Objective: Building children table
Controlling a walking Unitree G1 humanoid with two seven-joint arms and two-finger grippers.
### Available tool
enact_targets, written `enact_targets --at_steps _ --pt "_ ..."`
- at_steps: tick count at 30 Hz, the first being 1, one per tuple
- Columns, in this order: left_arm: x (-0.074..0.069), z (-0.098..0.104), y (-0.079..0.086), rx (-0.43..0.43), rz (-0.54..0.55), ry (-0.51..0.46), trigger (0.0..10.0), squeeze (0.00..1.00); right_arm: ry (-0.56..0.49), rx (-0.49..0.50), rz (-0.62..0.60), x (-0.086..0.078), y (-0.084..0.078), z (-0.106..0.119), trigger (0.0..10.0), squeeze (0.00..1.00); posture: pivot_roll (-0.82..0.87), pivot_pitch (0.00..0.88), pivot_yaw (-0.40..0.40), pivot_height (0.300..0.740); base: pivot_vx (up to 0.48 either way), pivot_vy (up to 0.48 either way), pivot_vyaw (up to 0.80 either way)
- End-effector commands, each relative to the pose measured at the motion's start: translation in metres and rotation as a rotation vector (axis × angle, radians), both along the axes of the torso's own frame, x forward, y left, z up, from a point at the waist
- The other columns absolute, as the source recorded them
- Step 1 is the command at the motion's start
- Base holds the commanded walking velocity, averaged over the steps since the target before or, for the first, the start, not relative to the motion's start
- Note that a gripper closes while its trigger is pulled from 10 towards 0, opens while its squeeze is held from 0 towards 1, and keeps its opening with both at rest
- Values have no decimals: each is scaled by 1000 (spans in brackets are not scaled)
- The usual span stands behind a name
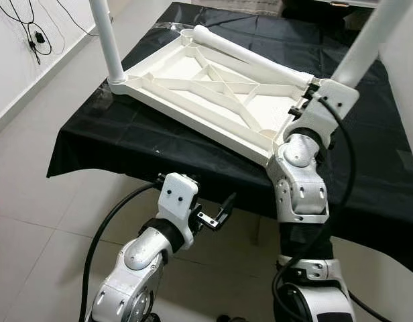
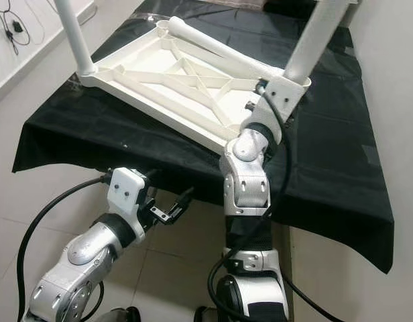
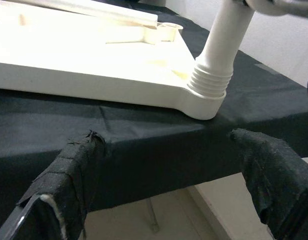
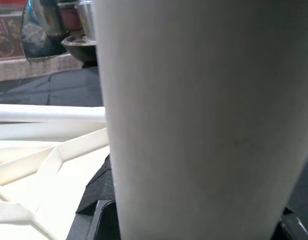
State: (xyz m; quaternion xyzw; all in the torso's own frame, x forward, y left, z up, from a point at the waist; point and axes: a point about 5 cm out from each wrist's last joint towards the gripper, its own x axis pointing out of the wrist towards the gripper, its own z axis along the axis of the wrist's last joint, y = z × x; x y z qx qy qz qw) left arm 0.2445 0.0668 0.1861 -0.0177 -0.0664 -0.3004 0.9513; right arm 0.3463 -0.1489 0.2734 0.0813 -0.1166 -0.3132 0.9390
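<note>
A black cable [image 1: 29,30] is hanging on the wall at the far left, above the pale floor [image 1: 32,201]. A black cloth [image 1: 146,134] is covering a stand, and the white tabletop [image 1: 213,94] is lying upside down on it, with its ribs facing up. At the left corner of the tabletop a white left leg [image 1: 106,40] is standing straight up in its socket. A loose leg [image 1: 250,57] is lying flat along the far edge of the tabletop. The left gripper [image 1: 216,216] is hanging low in front of the cloth's near edge, below the tabletop and not touching it. In the left wrist view its two black fingers [image 3: 69,175] are spread wide apart with nothing between them, and they are pointing at the near corner of the tabletop, where the threaded end of a leg is sitting in the socket. The right arm [image 1: 300,181] is reaching up to that near right corner. The right gripper [image 1: 307,100] is sitting against the right leg [image 1: 367,40], which is standing up from that corner and leaning a little to the right. In the right wrist view this leg is right up against the camera. I cannot tell if the right gripper's fingers are closed on the leg or loose.
</note>
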Motion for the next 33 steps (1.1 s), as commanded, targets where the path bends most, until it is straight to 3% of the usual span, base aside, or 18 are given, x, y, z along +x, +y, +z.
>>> enact_targets --at_steps 1,6,10,13,15,18,19,20,21,26,27,31,33 --pt "0 -6 -2 6 -6 20 10000 0 -41 -8 -51 -5 -9 12 10000 0 60 172 -76 740 0 0 0" --pt "5 -5 -4 -4 -9 18 10000 0 -175 -90 -19 -15 -5 44 10000 0 60 162 -67 740 0 0 0" --pt "8 -5 -4 -11 -10 23 10000 0 -226 -136 -6 -22 -4 53 10000 0 63 159 -68 740 0 0 0" --pt "9 -5 -4 -10 -11 25 10000 0 -252 -151 66 -23 -1 52 10000 0 59 149 -62 740 0 0 0" --pt "10 -5 -5 -4 -15 22 10000 0 -277 -123 252 -21 7 47 10000 0 63 144 -64 740 0 0 0" --pt "10 -5 -5 -4 -15 22 10000 0 -277 -123 252 -21 7 47 10000 0 63 144 -64 740 0 0 0" --pt "11 -4 -7 22 -24 1 10000 0 -280 -113 372 -21 11 43 10000 0 65 142 -64 740 0 0 0" --pt "14 -3 -8 58 -31 -19 10000 1000 -272 -68 483 -21 14 36 10000 0 67 139 -69 740 0 0 0" --pt "20 -2 -9 109 -42 -51 10000 1000 -256 -36 588 -24 17 29 10000 0 67 138 -67 740 0 0 0" --pt "32 -1 -13 180 -61 -82 10000 1000 -216 -15 764 -33 26 15 10000 0 63 137 -61 740 0 0 0" --pt "34 -1 -14 183 -66 -82 10000 0 -211 -14 796 -35 28 13 10000 0 63 137 -61 740 0 0 0" --pt "43 -1 -26 218 -121 -78 10000 0 -183 -15 948 -47 43 0 10000 0 60 136 -53 740 0 0 0" --pt "44 -1 -28 221 -124 -81 10000 0 -181 -10 962 -48 45 -1 10000 0 57 134 -53 740 0 0 0"
